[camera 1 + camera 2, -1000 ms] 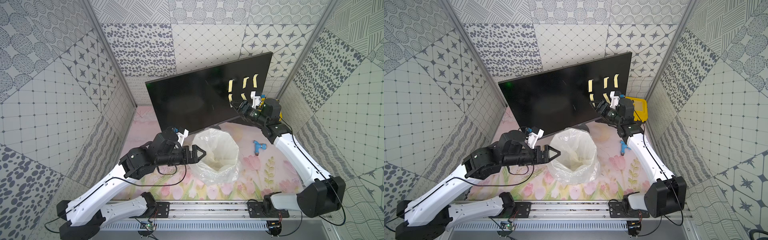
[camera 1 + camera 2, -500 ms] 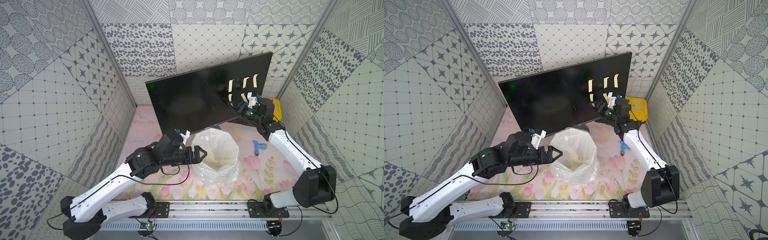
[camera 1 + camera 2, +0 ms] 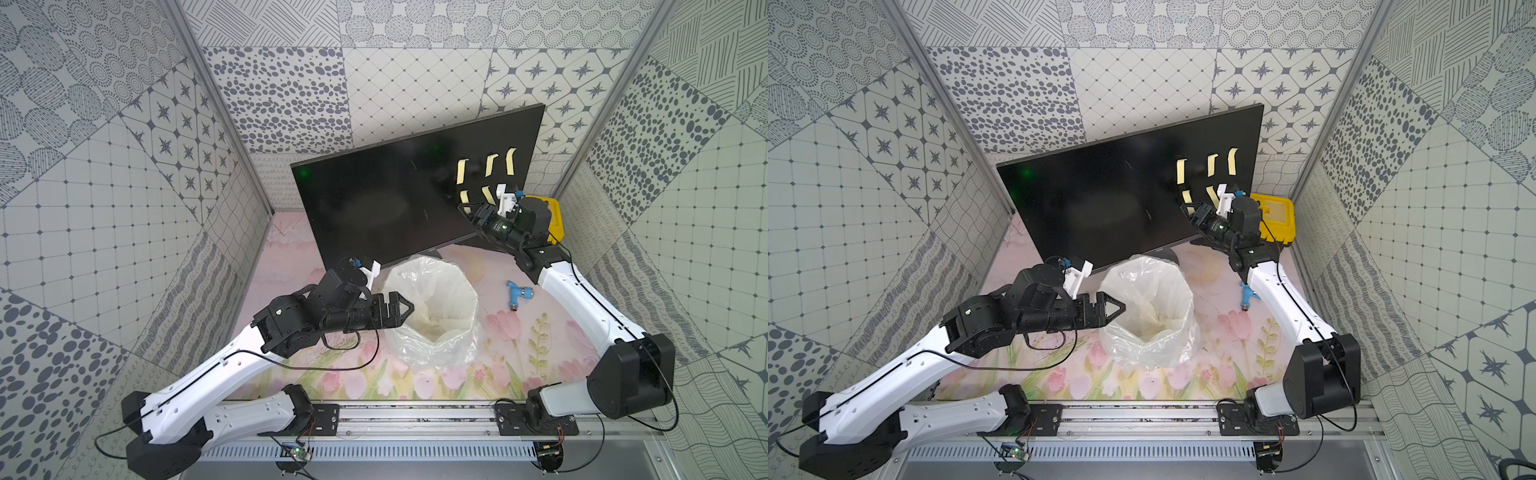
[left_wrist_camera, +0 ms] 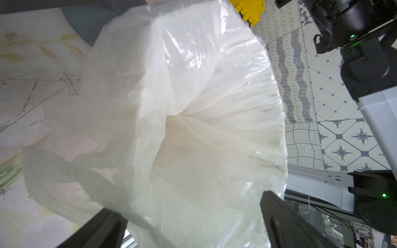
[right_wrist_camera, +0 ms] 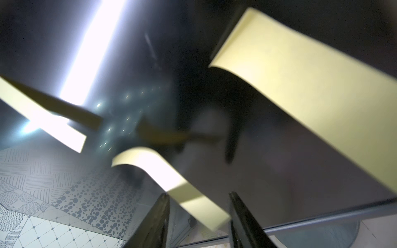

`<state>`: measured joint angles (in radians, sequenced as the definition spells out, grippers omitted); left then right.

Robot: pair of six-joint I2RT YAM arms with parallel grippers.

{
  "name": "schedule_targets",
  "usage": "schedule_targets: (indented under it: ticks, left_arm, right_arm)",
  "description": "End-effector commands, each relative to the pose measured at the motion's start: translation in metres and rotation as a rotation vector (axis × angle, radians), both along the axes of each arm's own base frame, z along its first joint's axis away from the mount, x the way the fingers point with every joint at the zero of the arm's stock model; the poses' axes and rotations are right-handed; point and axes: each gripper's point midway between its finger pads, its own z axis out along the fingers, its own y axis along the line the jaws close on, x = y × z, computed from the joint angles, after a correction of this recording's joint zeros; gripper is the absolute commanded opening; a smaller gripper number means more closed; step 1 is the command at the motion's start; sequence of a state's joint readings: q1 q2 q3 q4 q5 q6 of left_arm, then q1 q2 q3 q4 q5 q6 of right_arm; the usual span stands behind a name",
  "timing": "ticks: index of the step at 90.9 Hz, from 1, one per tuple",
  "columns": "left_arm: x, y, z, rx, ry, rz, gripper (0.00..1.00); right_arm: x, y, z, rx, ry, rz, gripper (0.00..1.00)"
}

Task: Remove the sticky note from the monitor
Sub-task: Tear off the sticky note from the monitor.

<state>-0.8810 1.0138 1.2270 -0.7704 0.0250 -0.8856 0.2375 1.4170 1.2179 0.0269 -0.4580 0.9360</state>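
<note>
The black monitor (image 3: 395, 199) (image 3: 1108, 199) stands tilted at the back, with several pale yellow sticky notes on its right part. My right gripper (image 3: 467, 209) (image 3: 1187, 208) is at the lower-left sticky note (image 3: 465, 197). In the right wrist view that sticky note (image 5: 193, 193) curls off the screen, and its free end lies between my right gripper's (image 5: 198, 206) two dark fingers. The jaws stand apart. My left gripper (image 3: 405, 309) (image 3: 1119, 307) (image 4: 184, 200) is open at the rim of the plastic bag (image 3: 432, 307).
The translucent bag (image 3: 1148, 307) (image 4: 193, 107) stands open in front of the monitor stand. A yellow toolbox (image 3: 555, 220) (image 3: 1277, 216) sits behind my right wrist. A small blue fitting (image 3: 517, 297) (image 3: 1246, 298) lies on the floral mat, right of the bag.
My right gripper has moved in to the lower-left note and its jaws have narrowed around it. The left arm has shifted slightly and stays open at the bag.
</note>
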Motion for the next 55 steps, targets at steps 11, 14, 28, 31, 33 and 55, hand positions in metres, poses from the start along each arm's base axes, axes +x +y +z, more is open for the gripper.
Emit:
schedule_targets:
  ticks: [11, 14, 28, 31, 33, 55]
  left_arm:
    - [0.0028, -0.0047, 0.0052, -0.014, -0.034, -0.013, 0.99]
    - [0.0028, -0.0048, 0.0054, -0.015, -0.035, -0.014, 0.99]
    - [0.0027, -0.0053, 0.0052, -0.015, -0.034, -0.015, 0.99]
    - [0.0025, -0.0048, 0.0052, -0.015, -0.034, -0.014, 0.99]
    - [0.0022, -0.0047, 0.0055, -0.016, -0.033, -0.014, 0.99]
    - [0.0027, -0.0049, 0.0055, -0.016, -0.038, -0.014, 0.99]
  right_arm:
    - [-0.0122, -0.0042, 0.0320, 0.012, -0.102, -0.019, 0.48]
    - [-0.0118, -0.0046, 0.0324, 0.010, -0.104, -0.021, 0.49]
    - [-0.0068, -0.0036, 0.0302, 0.002, -0.098, -0.017, 0.47]
    - [-0.0070, -0.0032, 0.0298, 0.004, -0.096, -0.013, 0.44]
    - [-0.0068, -0.0032, 0.0291, 0.004, -0.095, -0.014, 0.42]
    - [-0.0142, -0.0038, 0.0266, -0.008, -0.094, -0.004, 0.11]
